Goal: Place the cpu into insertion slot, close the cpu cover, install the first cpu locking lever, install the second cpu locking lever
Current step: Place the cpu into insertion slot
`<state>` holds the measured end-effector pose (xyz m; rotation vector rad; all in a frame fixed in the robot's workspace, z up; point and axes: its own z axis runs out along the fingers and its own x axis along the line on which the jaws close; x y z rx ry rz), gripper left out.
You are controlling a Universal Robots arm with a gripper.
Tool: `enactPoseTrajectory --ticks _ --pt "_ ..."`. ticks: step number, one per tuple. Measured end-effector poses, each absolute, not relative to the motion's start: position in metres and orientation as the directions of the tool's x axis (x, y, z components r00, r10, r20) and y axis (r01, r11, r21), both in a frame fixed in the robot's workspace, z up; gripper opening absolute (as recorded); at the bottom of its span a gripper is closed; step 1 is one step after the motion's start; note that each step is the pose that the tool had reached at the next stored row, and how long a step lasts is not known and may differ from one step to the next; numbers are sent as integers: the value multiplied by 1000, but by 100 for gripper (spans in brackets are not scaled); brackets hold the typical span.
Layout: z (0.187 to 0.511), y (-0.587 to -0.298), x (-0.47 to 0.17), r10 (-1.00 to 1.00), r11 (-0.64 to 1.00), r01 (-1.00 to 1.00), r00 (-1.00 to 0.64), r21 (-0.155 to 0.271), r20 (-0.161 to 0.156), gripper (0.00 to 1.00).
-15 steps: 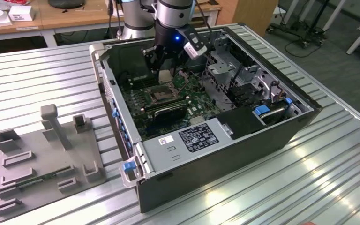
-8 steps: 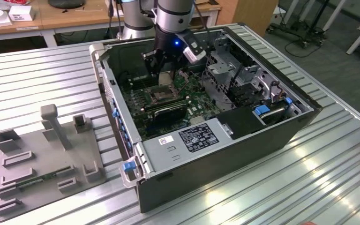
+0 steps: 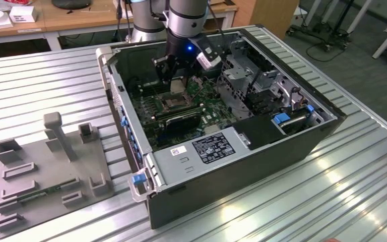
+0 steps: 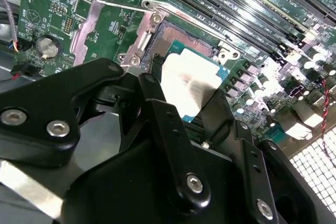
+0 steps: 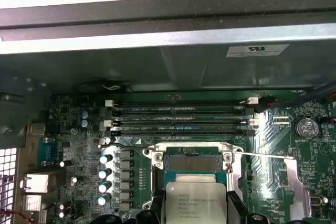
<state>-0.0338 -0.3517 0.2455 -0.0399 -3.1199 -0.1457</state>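
At the exterior view's left a grey fixture board (image 3: pixel 46 171) lies close beside the open case (image 3: pixel 247 166). Inside the case, the gripper (image 3: pixel 178 80) is clenched on the cpu (image 3: pixel 178 86), above the slot (image 3: pixel 173 104). In the second wrist view the cover (image 4: pixel 136 35) is swung open beside the slot, and the cpu overlaps part of the slot. I cannot tell whether they touch.

As I judge it, the chief risk is a skewed or offset descent. A corner could catch the slot's rim, or the chip could press unevenly on the contacts. A finger (image 4: pixel 157 108) might also strike the open cover.

As for writing, a dark label (image 3: pixel 213 147) sits on the case's silver panel. In the first wrist view a white sticker (image 5: pixel 257 51) marks the case wall, and the cpu's top bears small print.
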Motion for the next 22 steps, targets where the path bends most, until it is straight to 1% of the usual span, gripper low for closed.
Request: enactPoseTrajectory --ticks 7,13,17,22 --pt "237 -352 -34 25 995 26 -1000 93 19 54" --pt "237 -352 -34 25 995 26 -1000 92 19 54" --pt "237 -352 -34 25 997 27 -999 78 19 54" --pt "237 -352 -34 25 997 26 -1000 77 19 54"
